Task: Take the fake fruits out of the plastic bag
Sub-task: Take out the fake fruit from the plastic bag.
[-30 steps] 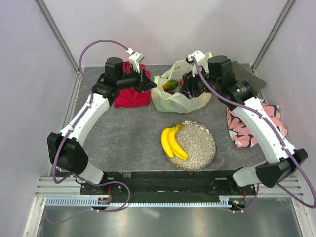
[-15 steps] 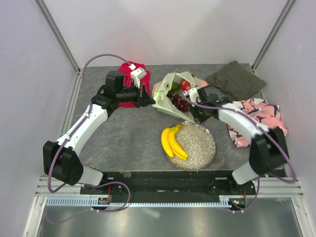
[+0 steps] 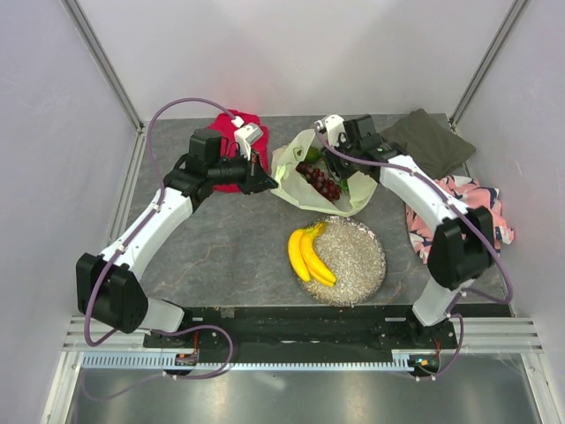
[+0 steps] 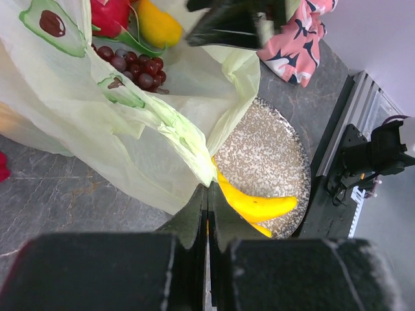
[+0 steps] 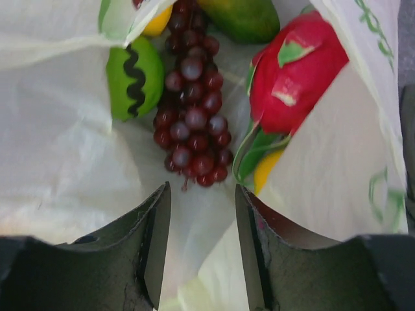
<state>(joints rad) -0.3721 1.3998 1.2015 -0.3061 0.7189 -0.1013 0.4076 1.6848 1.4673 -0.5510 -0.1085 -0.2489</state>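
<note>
The pale yellow-green plastic bag lies open behind the dish. My left gripper is shut on the bag's left rim and holds it up. Inside lie dark grapes, a green striped melon, a red dragon fruit, a mango and a yellow lemon. My right gripper is open and empty, just above the bag's mouth, pointing down at the grapes. The banana bunch lies on the round speckled dish.
A red cloth lies behind my left arm. An olive cloth is at the back right and a pink patterned cloth at the right edge. White walls and frame posts close in the table.
My right arm has swung from the bag's right side, down toward the dish, then back over the bag's mouth. The bag now lies open with the grapes showing. My left gripper shifted slightly back.
</note>
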